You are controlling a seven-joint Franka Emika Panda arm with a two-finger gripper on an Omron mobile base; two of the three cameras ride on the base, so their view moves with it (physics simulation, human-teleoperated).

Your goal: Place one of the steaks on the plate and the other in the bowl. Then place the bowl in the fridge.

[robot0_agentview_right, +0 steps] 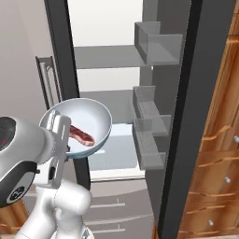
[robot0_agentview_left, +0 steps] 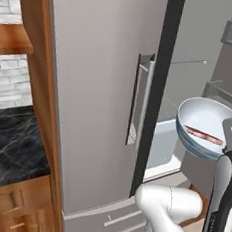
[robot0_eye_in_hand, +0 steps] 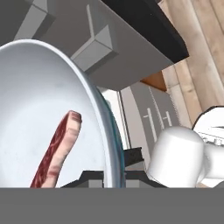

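Bowl (robot0_agentview_right: 88, 123) sits at left centre of the right base view and at the right edge of the left base view, carried in the air in front of the open fridge (robot0_agentview_right: 107, 56), with one steak (robot0_agentview_right: 82, 135) lying inside it. We judge the bowl rigid, light and smooth-walled, so the rim is the sensible place to hold; the gripper (robot0_agentview_right: 59, 135) pinches that rim at the bowl's lower left side, fingers drawn close on the thin wall. The bowl is tilted, and in the hand view the steak (robot0_eye_in_hand: 57, 151) rests against the white inner slope; being a soft, slick slab, it could slide toward the lip if we tip further. Beyond it, the grey shelf (robot0_agentview_right: 105, 56) crosses the upper middle of the right base view, and the door bins (robot0_agentview_right: 149, 126) stand to the right. The dark door edge (robot0_agentview_left: 158, 92) runs down the centre of the left base view, close beside the bowl; we think it the likeliest thing to clip. The black counter (robot0_agentview_left: 9, 148) lies at lower left, well apart.
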